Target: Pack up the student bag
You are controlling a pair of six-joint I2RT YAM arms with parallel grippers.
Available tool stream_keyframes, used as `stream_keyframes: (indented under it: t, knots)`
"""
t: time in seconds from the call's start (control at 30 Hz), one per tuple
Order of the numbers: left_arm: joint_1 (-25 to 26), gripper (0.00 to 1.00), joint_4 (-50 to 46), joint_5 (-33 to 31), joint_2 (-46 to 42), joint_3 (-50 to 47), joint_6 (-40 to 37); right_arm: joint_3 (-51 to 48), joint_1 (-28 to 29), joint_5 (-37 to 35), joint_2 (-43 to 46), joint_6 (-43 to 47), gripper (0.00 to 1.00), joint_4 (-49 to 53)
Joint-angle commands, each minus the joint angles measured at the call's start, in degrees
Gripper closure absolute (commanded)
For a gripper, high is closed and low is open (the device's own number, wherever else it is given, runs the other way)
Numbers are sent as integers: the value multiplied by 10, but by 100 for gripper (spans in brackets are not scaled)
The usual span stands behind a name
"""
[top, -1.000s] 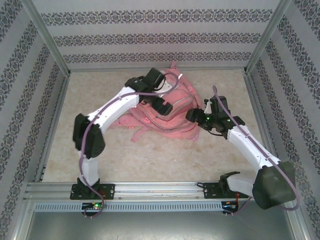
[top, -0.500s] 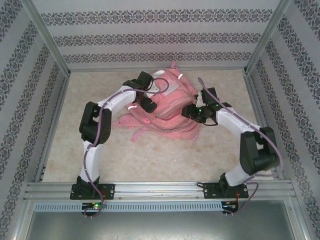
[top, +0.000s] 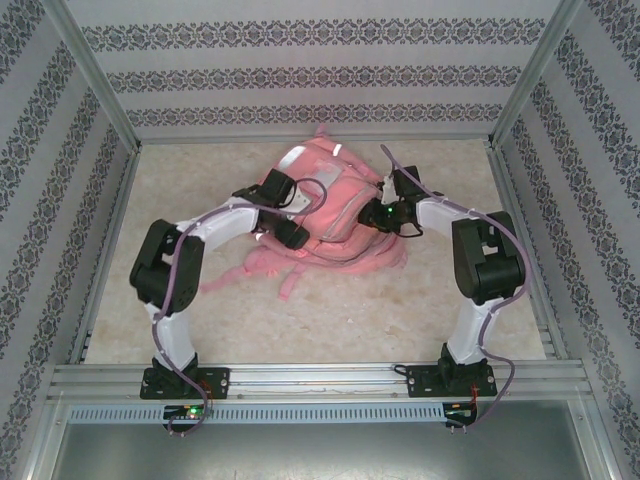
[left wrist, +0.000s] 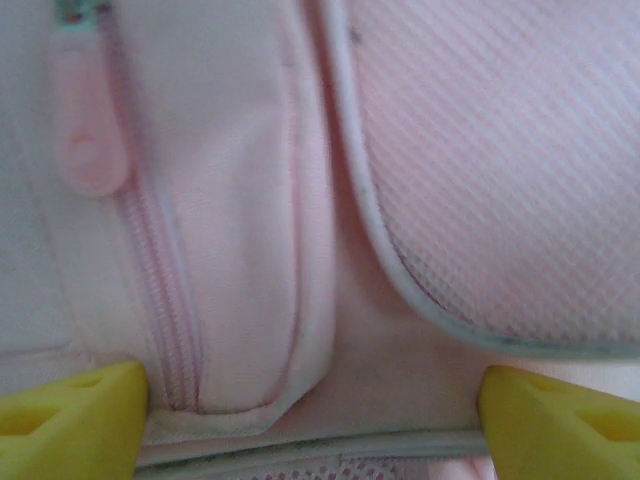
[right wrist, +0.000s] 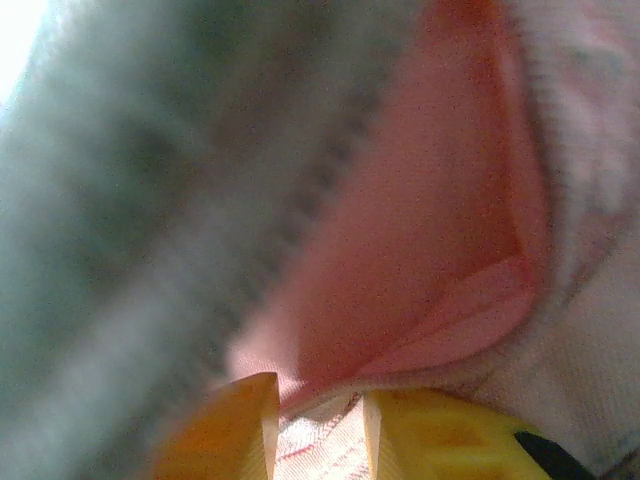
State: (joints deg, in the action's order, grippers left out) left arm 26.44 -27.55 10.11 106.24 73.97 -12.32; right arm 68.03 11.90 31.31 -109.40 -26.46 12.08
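Bag (top: pixel 330 195) lay toward the far middle of the table (top: pixel 330 320), a pink heap with its straps (top: pixel 225 280) trailing out to the near left. I had both arms bent in over the bag. From above, the left forearm hid part of its left flank and the right wrist covered its right edge.

My left gripper (top: pixel 288 228) sat low on the bag's left side, empty, with its jaws spread wide. On that wrist camera the yellow fingertips (left wrist: pixel 70 425) stood at the two bottom corners. Between them I saw a pink zip (left wrist: pixel 160 300) with its pull (left wrist: pixel 90 150) and, to the right, a mesh pocket (left wrist: pixel 500 170) edged in pale piping.

My right gripper (top: pixel 368 217) was against the bag's right side. Its fingers (right wrist: pixel 440 435) were drawn close together with a stitched hem of the bag in the narrow gap. I could not tell whether they had it pinched. A blurred grey mass blocked the left half of that wrist view, too close to identify.

Patterned walls (top: pixel 320 75) enclosed the table on three sides.
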Motion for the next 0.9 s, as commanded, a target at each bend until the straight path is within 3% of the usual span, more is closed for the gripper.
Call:
stream_keyframes:
  t: [0.0, 0.13, 0.23, 0.43, 0.63, 0.7, 0.77, 0.87]
  knots:
    - [30, 16, -57, 77, -67, -70, 4, 40, 19, 67, -38, 30, 70, -59]
    - [41, 14, -76, 79, -128, -57, -82, 77, 23, 106, -52, 49, 64, -59]
    - [41, 13, -40, 48, -141, -38, -134, 76, 18, 88, -28, 55, 61, -43]
    - [41, 19, 71, -1, -86, -41, -247, -21, 0, 16, 84, 38, 57, -22]
    - [61, 19, 146, 59, -57, -78, -362, -135, -19, 15, 179, 20, 57, -20]
    - [69, 18, 177, 47, -50, -90, -374, -161, -18, 23, 203, 22, 57, -18]
    - [74, 30, 196, 8, -30, -81, -369, -181, -12, 27, 227, 20, 57, -15]
    - [78, 63, 147, -13, 5, -35, -372, -206, 12, 37, 257, 17, 55, -16]
